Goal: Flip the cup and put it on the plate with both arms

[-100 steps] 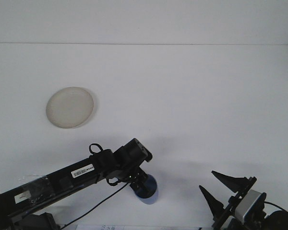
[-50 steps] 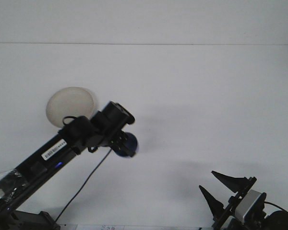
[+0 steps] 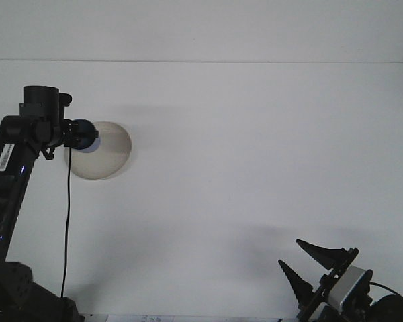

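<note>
Left gripper (image 3: 72, 134) is closed on the blue cup (image 3: 86, 135), carrying it at the far-left side of the tabletop (image 3: 255, 147), up near the back-left corner. Cup sits over the left rim of the plate (image 3: 104, 151) as seen from the front; it looks to be in the air, not set down, but height above the plate can't be read from this one view. Key relation: plate centre lies to the right of the cup and slightly toward the near edge, so the cup overlaps only the plate's left edge. The cup's round dark end faces up, with its light blue side just showing below, so its long axis looks roughly upright. Can't tell which end is the mouth, the cup is too small and dark here. My read: the carry is nearly done, what's left is a short shift right toward plate centre, lowering the cup onto it, then release. Risk is releasing now, since it would land on the rim and tip over. Right gripper (image 3: 312, 258) is at the near-right corner, fingers spread wide, holding nothing, well apart from cup and plate. Left arm is clearly the nearer one and the one to finish placement.
</note>
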Robot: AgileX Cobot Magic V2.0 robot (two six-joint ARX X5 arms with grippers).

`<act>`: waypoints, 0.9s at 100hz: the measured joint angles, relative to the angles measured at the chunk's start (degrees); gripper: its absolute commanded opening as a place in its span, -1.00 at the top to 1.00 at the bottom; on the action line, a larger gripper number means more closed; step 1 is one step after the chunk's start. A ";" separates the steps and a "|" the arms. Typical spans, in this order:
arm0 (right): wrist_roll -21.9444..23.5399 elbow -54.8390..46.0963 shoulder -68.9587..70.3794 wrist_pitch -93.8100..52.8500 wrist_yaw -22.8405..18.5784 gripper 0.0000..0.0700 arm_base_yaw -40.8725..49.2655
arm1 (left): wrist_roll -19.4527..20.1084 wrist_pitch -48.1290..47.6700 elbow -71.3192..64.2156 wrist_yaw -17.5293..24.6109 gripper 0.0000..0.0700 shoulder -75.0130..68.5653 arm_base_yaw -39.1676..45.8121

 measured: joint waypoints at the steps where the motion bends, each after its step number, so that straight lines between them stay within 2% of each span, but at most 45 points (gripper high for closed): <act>1: 0.00 0.00 0.00 0.00 0.00 -0.14 0.00 | 0.00 0.26 -0.04 0.02 0.98 0.46 0.13; 39: 0.00 0.00 0.00 0.00 0.00 -0.14 0.00 | -0.11 3.45 -0.13 0.13 0.98 11.74 0.83; 52: 0.00 0.00 0.00 0.00 0.00 -0.14 0.00 | -0.13 3.61 -0.13 0.26 0.92 12.61 0.83; 57: 0.00 0.00 0.00 0.00 0.02 -0.14 0.00 | -0.17 3.72 -0.13 0.26 0.71 12.61 0.81; 67: 0.00 0.00 0.00 0.00 0.02 -0.14 0.00 | -0.76 4.13 -0.11 0.26 -0.04 12.61 0.83; 73: 0.00 0.00 0.00 0.00 0.02 -0.14 0.00 | -1.18 3.67 0.35 0.26 -0.37 12.61 0.83; 77: 0.00 0.00 0.00 0.00 0.02 -0.14 0.00 | -1.40 3.45 0.85 0.26 -0.45 12.61 0.83; 90: 0.00 0.00 0.00 0.00 0.02 -0.14 0.00 | -2.60 1.79 4.37 0.28 -0.45 12.61 0.83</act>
